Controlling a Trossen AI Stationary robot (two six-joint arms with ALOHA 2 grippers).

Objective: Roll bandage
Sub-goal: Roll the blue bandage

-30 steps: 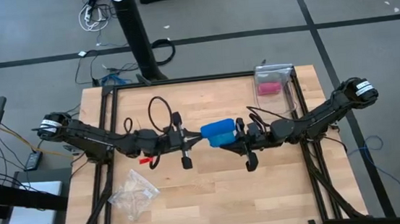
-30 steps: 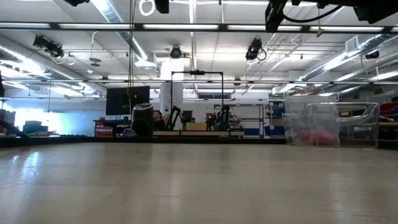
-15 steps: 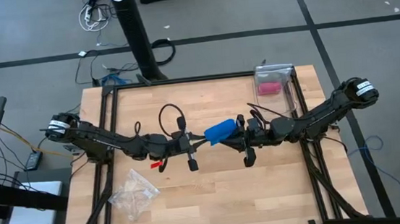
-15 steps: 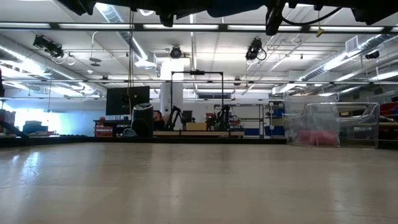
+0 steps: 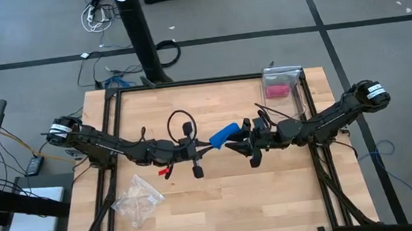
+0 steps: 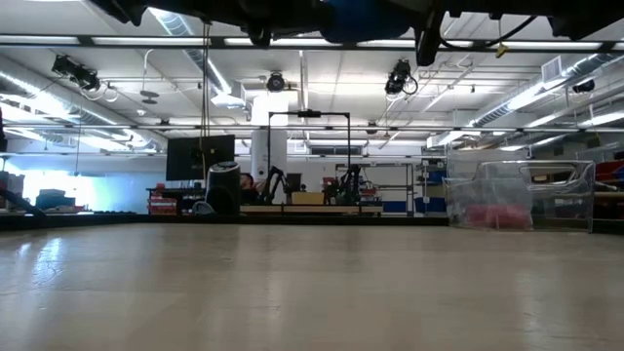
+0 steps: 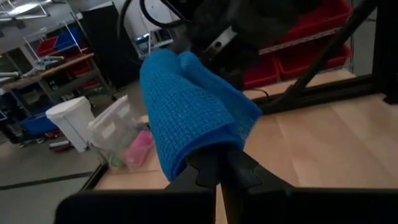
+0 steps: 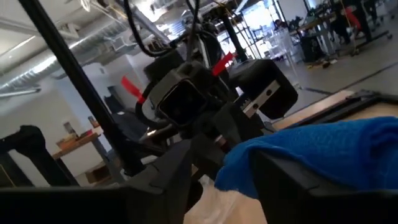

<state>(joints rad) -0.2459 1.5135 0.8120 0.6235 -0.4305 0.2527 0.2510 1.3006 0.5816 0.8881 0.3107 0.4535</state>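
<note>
The bandage (image 5: 223, 135) is a bright blue, loosely rolled wad, held in the air above the middle of the table. My left gripper (image 5: 207, 147) comes from the left and is shut on it; in its wrist view the roll (image 7: 186, 106) rises just beyond the shut fingers (image 7: 219, 169). My right gripper (image 5: 238, 136) comes from the right and is open, its fingers standing to one side of the roll's right end (image 8: 311, 152). My left gripper pinches the bandage's lower left end (image 7: 205, 152) between its two fingers, coming roughly level from the table's left. The roll is lifted clear of the table and slants up and away beyond the fingertips. My right gripper: I cannot tell whether its open fingers (image 8: 292, 180) touch the roll.
A clear container (image 5: 282, 90) with a pink roll stands at the table's far right corner, also seen in the left wrist view (image 7: 127, 134). A clear plastic bag (image 5: 137, 200) lies near the front left. Bare wooden tabletop (image 5: 221, 204) lies in front of the grippers.
My left gripper has moved down, keeping hold of the bandage. The bandage has turned and now looks narrower and slanted from above. My right gripper has opened.
</note>
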